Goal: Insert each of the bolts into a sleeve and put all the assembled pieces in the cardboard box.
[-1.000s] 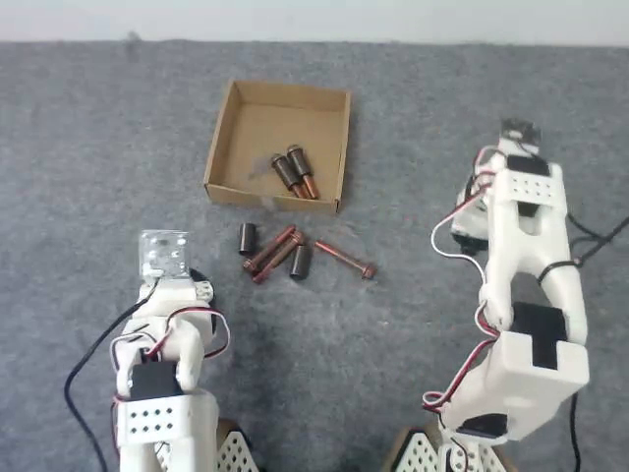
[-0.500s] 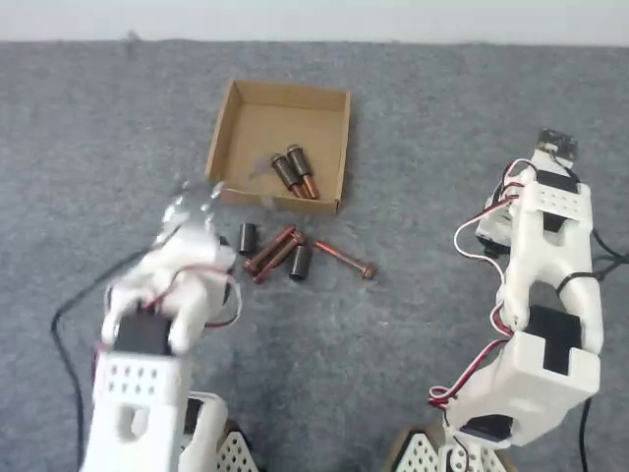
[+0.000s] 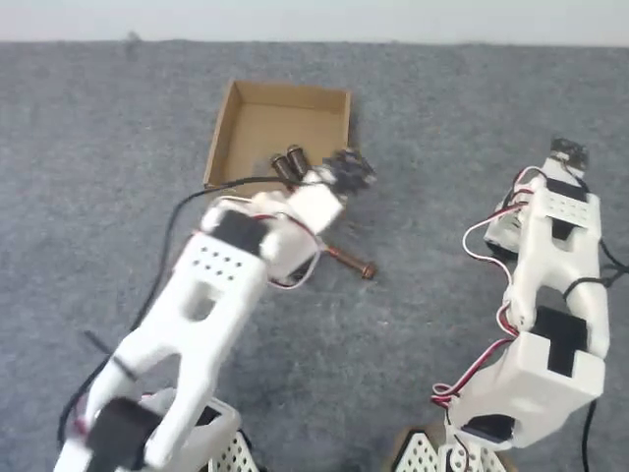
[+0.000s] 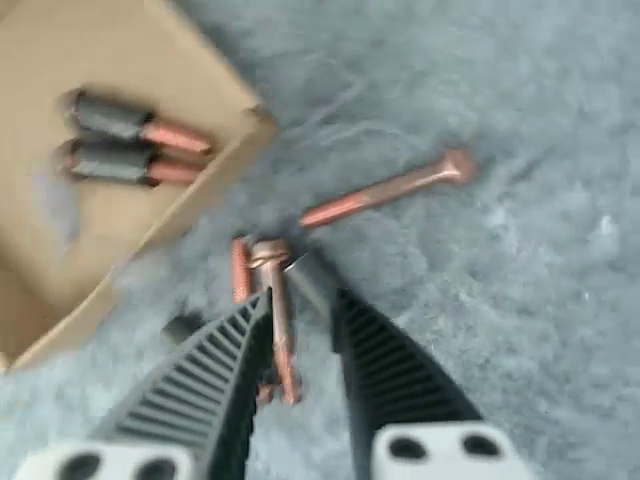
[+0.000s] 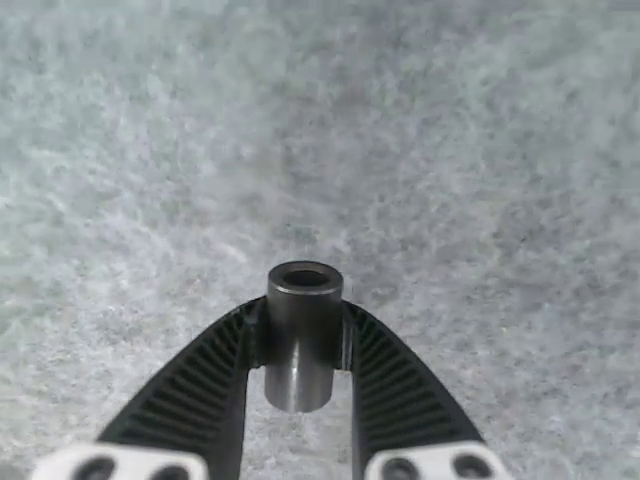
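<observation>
While the left arm (image 3: 211, 295) stretches across the grey carpet (image 3: 108, 128) to the near corner of the cardboard box (image 3: 224, 128), the left gripper (image 4: 300, 305) hangs with its jaws spread apart over two copper bolts (image 4: 278, 325) that lie side by side just outside the box wall. Nothing is pinched between the fingers. A dark blurred shape lies beside these bolts under the jaws, and I cannot tell what it is. A third bolt (image 4: 385, 192) lies alone on the carpet, a little farther from the box. Inside the box, two assembled pieces (image 4: 125, 120), each a dark sleeve over a copper bolt, rest next to each other near that corner. Well apart, on the other side of the table, the right arm (image 3: 550, 265) holds the right gripper (image 5: 303, 312) pressed onto a dark sleeve (image 5: 303, 355), which stands upright between the fingers with its open bore showing above the carpet.
</observation>
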You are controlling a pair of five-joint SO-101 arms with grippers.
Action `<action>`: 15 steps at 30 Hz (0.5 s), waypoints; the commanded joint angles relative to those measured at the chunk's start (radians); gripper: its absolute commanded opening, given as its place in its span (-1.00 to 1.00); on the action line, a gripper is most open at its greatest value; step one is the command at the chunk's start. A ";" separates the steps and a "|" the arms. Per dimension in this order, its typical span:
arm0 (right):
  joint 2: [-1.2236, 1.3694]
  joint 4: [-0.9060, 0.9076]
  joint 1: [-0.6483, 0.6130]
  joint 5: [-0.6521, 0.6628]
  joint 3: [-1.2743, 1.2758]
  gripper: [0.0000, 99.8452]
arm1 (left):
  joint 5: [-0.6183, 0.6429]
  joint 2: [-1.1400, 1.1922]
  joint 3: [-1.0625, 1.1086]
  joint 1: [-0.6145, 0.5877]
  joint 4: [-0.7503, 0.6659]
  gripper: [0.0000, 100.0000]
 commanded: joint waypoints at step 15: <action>-0.068 -0.039 0.031 0.008 0.008 -0.99 | -0.382 0.430 -0.234 0.127 -0.123 -0.75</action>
